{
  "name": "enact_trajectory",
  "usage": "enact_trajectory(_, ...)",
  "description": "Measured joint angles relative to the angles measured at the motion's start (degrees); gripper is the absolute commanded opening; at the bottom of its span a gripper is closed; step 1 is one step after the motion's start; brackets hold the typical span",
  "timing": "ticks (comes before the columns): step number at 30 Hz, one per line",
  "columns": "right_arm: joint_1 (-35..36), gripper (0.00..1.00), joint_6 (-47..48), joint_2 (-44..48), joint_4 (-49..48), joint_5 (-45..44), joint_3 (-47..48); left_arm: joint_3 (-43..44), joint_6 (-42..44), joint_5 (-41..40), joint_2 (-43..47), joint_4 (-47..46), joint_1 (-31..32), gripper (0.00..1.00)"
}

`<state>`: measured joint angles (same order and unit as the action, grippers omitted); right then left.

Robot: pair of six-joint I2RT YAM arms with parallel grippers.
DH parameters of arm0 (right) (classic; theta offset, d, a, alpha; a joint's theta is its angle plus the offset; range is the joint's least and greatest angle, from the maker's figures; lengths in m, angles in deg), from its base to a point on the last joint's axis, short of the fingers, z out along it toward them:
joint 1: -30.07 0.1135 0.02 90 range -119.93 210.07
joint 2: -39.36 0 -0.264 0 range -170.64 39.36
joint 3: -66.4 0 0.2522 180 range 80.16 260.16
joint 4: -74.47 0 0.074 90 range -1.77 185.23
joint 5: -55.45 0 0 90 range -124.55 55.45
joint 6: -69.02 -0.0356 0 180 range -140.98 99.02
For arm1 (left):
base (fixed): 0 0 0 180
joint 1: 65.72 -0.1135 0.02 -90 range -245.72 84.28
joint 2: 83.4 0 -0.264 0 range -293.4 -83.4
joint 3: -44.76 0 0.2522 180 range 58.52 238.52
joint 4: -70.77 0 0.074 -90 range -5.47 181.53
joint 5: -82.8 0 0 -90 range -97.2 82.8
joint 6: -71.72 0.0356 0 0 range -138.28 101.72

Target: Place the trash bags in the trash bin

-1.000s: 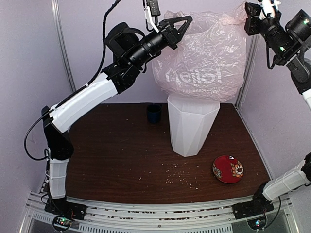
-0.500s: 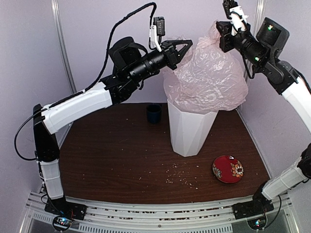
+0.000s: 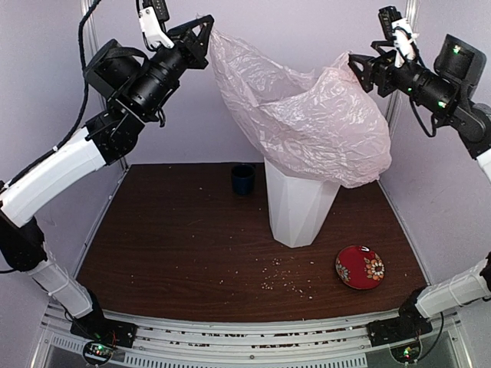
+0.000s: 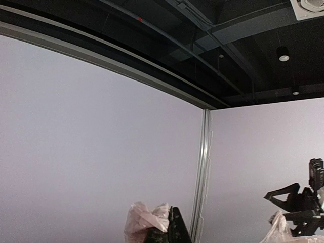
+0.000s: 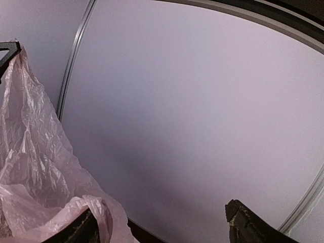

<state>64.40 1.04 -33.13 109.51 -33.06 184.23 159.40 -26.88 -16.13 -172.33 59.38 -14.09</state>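
The pale pink trash bag (image 3: pixel 307 123) hangs stretched between both grippers, and its lower part drapes over the top of the white trash bin (image 3: pixel 298 208). High at the back left, my left gripper (image 3: pixel 204 32) is shut on one corner of the bag; the left wrist view shows a bunched pink tuft (image 4: pixel 146 216) beside its fingers (image 4: pixel 176 230). My right gripper (image 3: pixel 360 73) is up at the back right and stands open. In the right wrist view its gap (image 5: pixel 162 230) is wide, with bag film (image 5: pixel 40 177) lying over its left finger (image 5: pixel 76 234).
A small dark blue cup (image 3: pixel 243 179) stands just left of the bin at the back. A red patterned bowl (image 3: pixel 360 267) sits near the front right. Crumbs (image 3: pixel 280 280) dot the brown table (image 3: pixel 176 238). Pale walls close in the back and sides.
The left arm swung up and to the left, pulling its bag corner out wide. The right gripper went from shut to open and shifted lower and slightly leftward. The bag now spreads wide above the bin.
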Motion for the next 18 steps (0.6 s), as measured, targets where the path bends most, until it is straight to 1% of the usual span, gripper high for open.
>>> enact_trajectory(6,-4.42,0.83,-0.61,9.25,4.44,1.75,-6.21,-0.02,0.61,-2.08,-2.58,3.17,-1.11,0.0)
enact_trajectory(11,-6.82,0.82,-0.94,12.63,8.17,5.55,-10.4,0.31,0.61,-2.14,-6.36,4.81,-1.77,0.0)
enact_trajectory(13,-7.39,0.81,-1.18,12.39,9.53,8.11,-10.45,2.14,0.59,-0.98,-9.05,6.97,-2.45,0.0)
enact_trajectory(15,-7.5,0.78,-2.64,10.25,10.29,11.02,-8.39,4.33,0.59,1.27,-11.67,8.59,-3.26,0.0)
enact_trajectory(18,-7.54,0.68,-5.9,3.13,9.68,14.51,-0.35,5.03,0.55,6.01,-13.77,9.84,-4.2,0.0)
